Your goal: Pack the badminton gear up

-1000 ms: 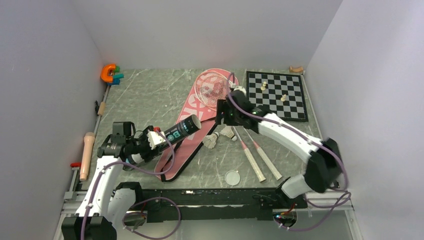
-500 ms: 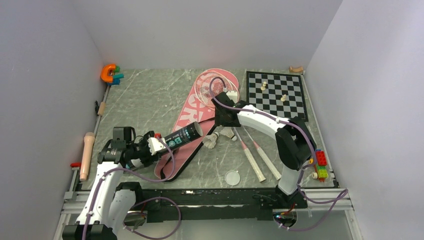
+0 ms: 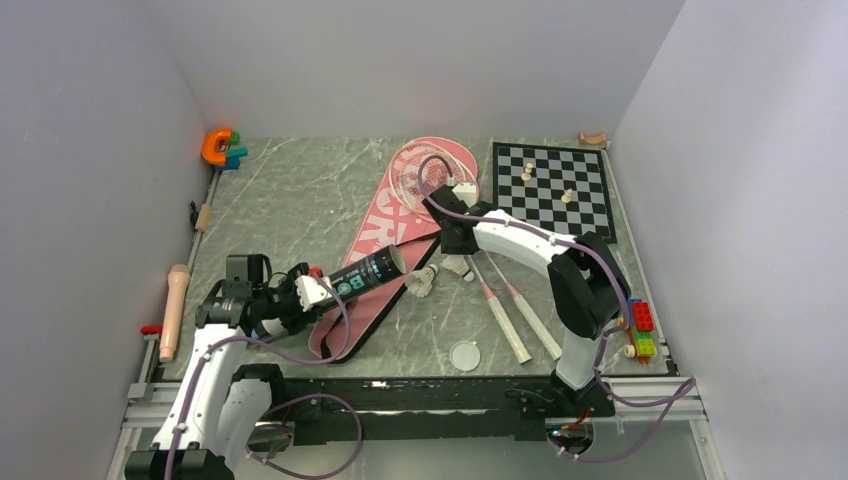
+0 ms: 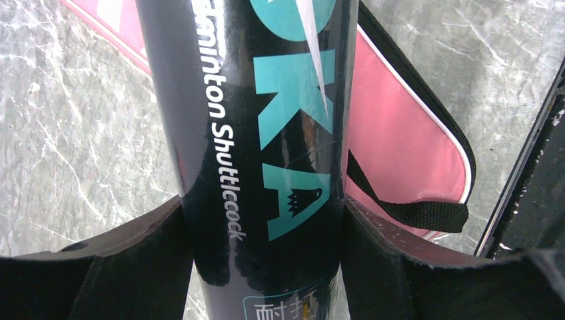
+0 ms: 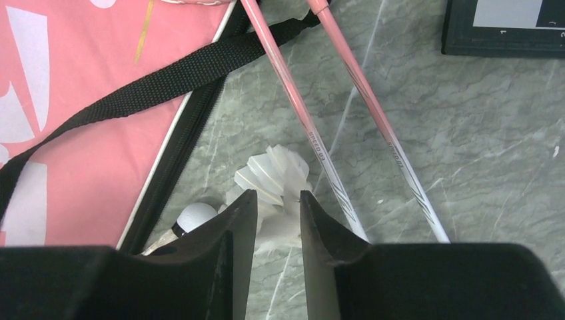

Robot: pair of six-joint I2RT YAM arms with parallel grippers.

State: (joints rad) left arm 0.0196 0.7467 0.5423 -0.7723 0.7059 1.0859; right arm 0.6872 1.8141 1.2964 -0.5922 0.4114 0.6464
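Note:
My left gripper (image 3: 308, 291) (image 4: 263, 230) is shut on the long black tube (image 3: 366, 269) (image 4: 266, 127), holding it slanted above the pink racket bag (image 3: 374, 226) (image 4: 400, 133). My right gripper (image 3: 457, 256) (image 5: 273, 200) is down at the table, its fingers closing on the feather skirt of a white shuttlecock (image 5: 278, 172) (image 3: 458, 268). A second shuttlecock (image 3: 422, 282) (image 5: 195, 215) lies just to its left. Two pink-and-white rackets (image 3: 500, 305) (image 5: 293, 100) lie side by side, heads on the bag, handles toward the near edge.
The bag's black strap (image 5: 166, 77) (image 4: 413, 213) lies loose. A chessboard (image 3: 590, 210) with pale pieces sits at back right. A clear round lid (image 3: 464, 354) lies near the front. An orange and teal toy (image 3: 222, 147) is at back left, coloured bricks (image 3: 641, 329) at right.
The right arm moved down to the shuttlecocks, and its jaws narrowed onto one. The left gripper lowered the tube slightly, then held still.

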